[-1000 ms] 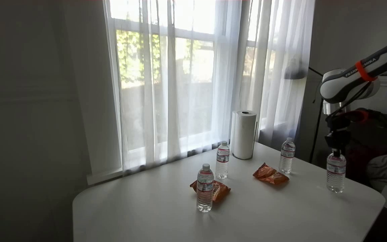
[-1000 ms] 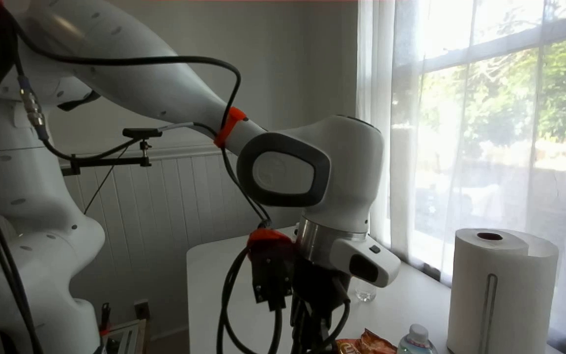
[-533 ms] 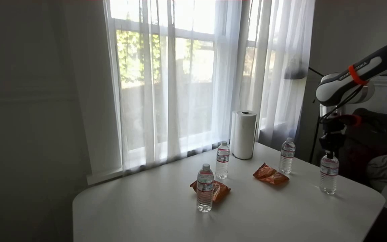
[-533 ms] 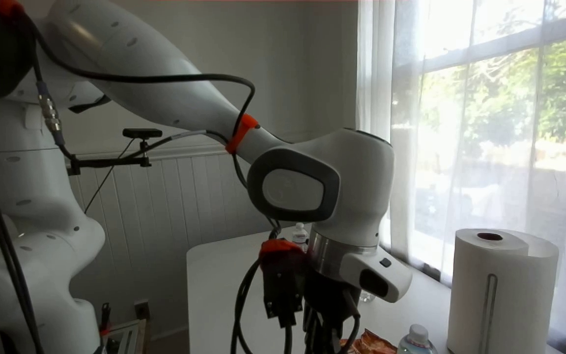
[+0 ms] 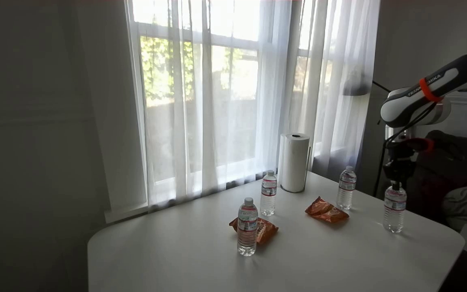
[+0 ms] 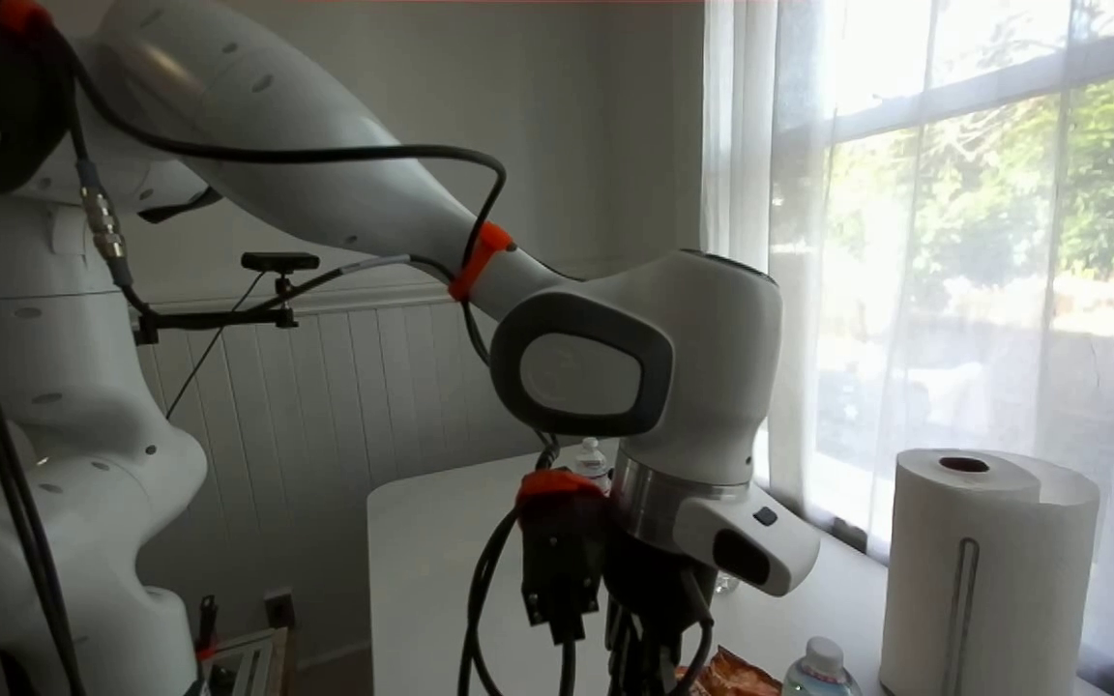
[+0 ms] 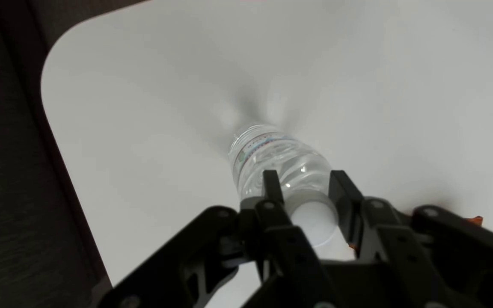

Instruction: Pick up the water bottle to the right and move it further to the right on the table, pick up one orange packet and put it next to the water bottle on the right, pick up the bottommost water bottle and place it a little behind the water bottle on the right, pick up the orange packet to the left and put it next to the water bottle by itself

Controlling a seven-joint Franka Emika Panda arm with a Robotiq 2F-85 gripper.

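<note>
My gripper [image 7: 307, 184] is shut on the neck of a clear water bottle [image 7: 268, 154], its white cap between the fingers. In an exterior view this bottle [image 5: 394, 213] hangs upright at or just above the right part of the white table [image 5: 168, 259]. A second bottle [image 5: 346, 188] stands back right beside an orange packet [image 5: 326, 211]. Another bottle [image 5: 268, 192] stands mid-table. The nearest bottle [image 5: 247, 227] stands in front of the left orange packet [image 5: 266, 230], partly covering it. In an exterior view the arm hides the held bottle.
A paper towel roll [image 5: 294, 162] stands at the table's back edge by the curtained window. In an exterior view the roll [image 6: 987, 570] is close to a bottle [image 6: 820, 669]. The wrist view shows the table's rounded corner and edge [image 7: 47, 81] near the held bottle.
The gripper and the held bottle have moved together to the left in an exterior view, more in the first half second, and then slightly up. The other bottles and packets have not moved.
</note>
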